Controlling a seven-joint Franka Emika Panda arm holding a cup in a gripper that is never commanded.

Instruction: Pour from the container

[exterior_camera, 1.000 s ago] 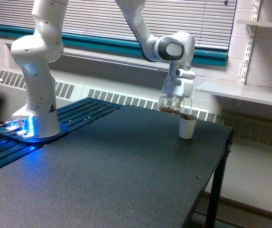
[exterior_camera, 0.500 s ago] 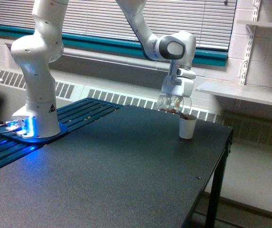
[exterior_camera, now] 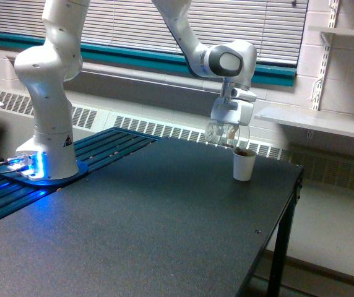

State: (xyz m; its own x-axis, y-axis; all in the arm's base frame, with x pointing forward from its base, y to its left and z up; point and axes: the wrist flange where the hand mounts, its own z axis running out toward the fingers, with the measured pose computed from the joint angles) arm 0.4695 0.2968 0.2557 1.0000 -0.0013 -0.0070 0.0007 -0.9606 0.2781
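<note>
The Panda arm's gripper (exterior_camera: 226,131) hangs above the far end of the dark table (exterior_camera: 146,229), its fingers clamped on the clear plastic cup (exterior_camera: 226,134), which lies tipped on its side in mid-air with little or no brown material visible inside. The cup sits at about ten o'clock from the white paper cup (exterior_camera: 244,164), just above and beside its rim. The paper cup stands upright on the table with brown granules showing at its top. The arm's base (exterior_camera: 48,164) glows blue at nine o'clock.
</note>
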